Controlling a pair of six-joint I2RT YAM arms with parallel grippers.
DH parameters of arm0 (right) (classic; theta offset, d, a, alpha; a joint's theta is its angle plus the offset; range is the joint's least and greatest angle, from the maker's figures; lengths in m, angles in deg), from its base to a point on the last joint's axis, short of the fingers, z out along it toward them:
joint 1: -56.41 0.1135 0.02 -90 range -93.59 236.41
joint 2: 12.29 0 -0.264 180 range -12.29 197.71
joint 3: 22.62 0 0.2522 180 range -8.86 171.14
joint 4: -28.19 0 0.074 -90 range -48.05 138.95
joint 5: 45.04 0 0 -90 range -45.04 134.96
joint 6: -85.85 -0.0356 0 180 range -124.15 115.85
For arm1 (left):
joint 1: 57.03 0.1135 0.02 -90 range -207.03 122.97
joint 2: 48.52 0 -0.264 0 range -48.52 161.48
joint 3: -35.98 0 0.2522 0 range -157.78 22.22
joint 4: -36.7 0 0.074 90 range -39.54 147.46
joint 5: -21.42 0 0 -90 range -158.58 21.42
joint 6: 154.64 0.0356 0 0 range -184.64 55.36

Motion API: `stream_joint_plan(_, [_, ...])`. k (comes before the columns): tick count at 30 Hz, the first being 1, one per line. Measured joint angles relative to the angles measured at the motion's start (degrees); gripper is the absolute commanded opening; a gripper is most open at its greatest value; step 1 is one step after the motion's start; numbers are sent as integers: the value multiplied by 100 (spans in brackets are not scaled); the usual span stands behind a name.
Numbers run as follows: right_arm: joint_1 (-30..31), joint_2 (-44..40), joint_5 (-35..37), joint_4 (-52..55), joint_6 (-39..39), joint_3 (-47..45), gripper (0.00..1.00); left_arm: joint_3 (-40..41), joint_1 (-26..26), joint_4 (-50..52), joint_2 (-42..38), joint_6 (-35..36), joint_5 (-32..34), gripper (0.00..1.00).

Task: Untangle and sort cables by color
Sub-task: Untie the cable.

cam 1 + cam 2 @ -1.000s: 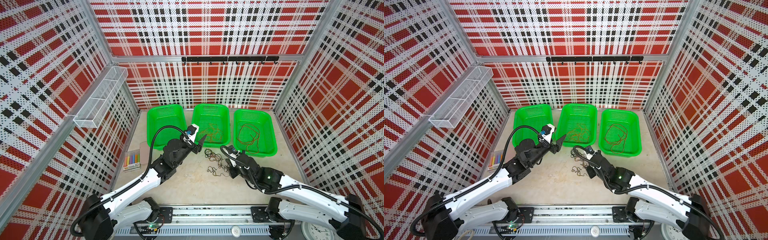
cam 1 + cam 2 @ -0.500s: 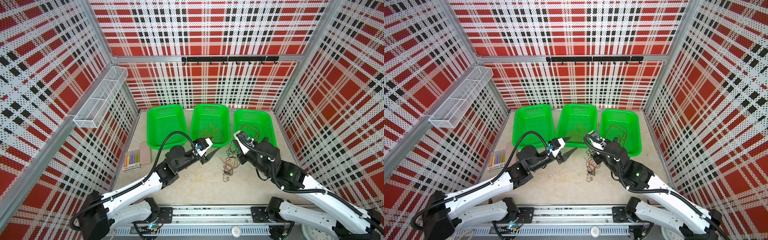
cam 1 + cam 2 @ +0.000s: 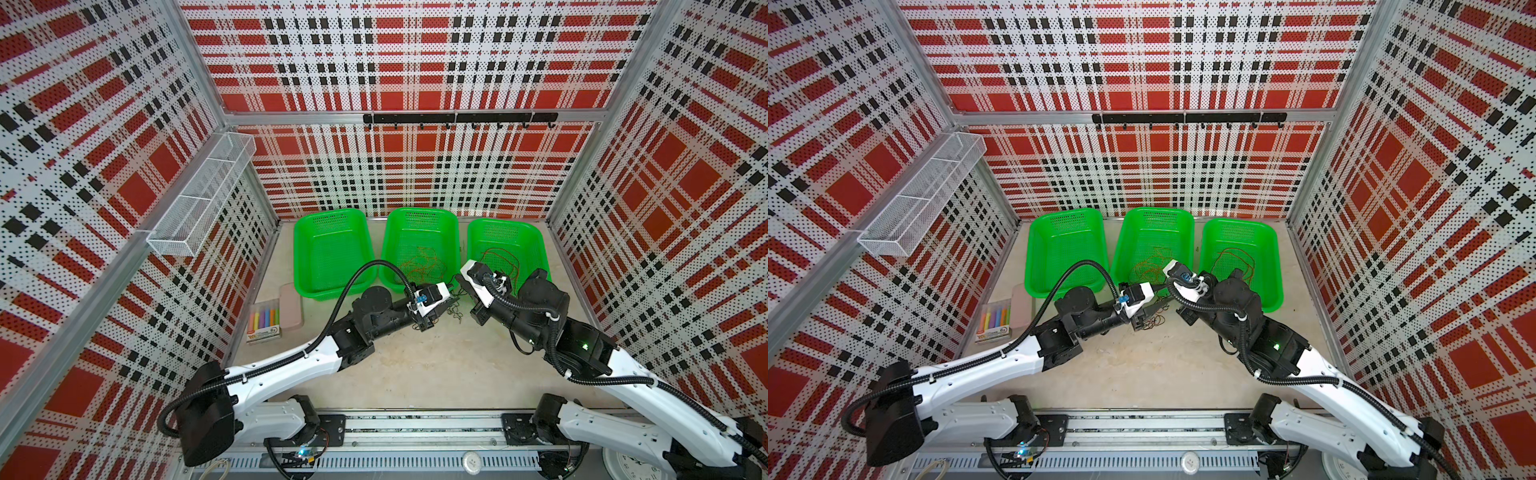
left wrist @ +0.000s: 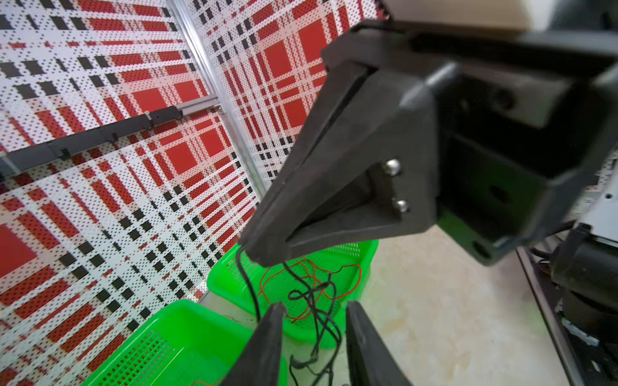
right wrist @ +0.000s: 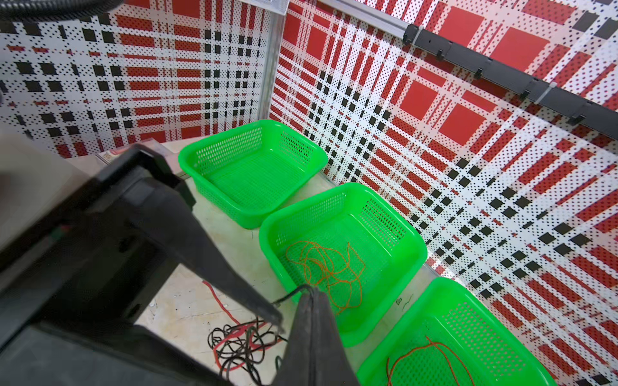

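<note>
My right gripper [image 5: 309, 294] is shut on a black cable [image 4: 319, 317] and holds it above the table in front of the baskets. Its strands hang down between the fingers of my left gripper [image 4: 314, 310], whose jaws stand apart around them. In both top views the left gripper [image 3: 451, 305] sits just below the right gripper [image 3: 458, 283]. A tangle of black and red cables [image 5: 240, 344] lies on the table underneath. Orange cables [image 3: 422, 266] lie in the middle green basket [image 3: 419, 224]. Reddish-brown cables [image 3: 498, 257] lie in the right basket [image 3: 505, 232]. The left basket [image 3: 332, 249] holds nothing.
A box of coloured chalk [image 3: 264, 322] and a pink case [image 3: 291, 309] lie at the table's left edge. A white wire shelf [image 3: 203, 195] hangs on the left wall. A black hook rail [image 3: 457, 118] runs along the back wall.
The right gripper rose from the tangle on the table with black strands and drew toward the left gripper. The left arm swung right, and its jaws narrowed around the hanging strands.
</note>
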Motion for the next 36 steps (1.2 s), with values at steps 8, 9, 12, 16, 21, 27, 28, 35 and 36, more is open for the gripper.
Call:
stream_joint_plan(8, [0,125,-269,-179,37,-57,0,-74,4,37,-7,-225,656,36])
stream_joint_plan(9, [0,146,-273,-197,35,-57,0,-74,2,50,-11,-236,717,41])
stream_joint_plan(12, [0,216,-273,-216,26,-57,0,-74,2,133,-66,-232,754,50])
stream_joint_plan(16, [0,297,-125,-199,-24,-55,0,-39,-20,260,-262,-225,758,57])
stream_joint_plan(21, [0,315,83,-175,-101,-57,0,400,-31,280,-815,-31,756,58])
stream_joint_plan(27, [-4,317,195,-166,-90,-68,0,446,44,282,-763,98,774,59])
stream_joint_plan(28, [-4,317,168,-166,-83,-68,0,446,44,282,-713,98,774,60])
stream_joint_plan(35, [-7,313,-153,-203,-61,-111,0,254,146,282,-155,46,841,49])
stream_joint_plan(36, [-7,313,-208,-205,-63,-129,0,197,175,280,-85,44,855,47])
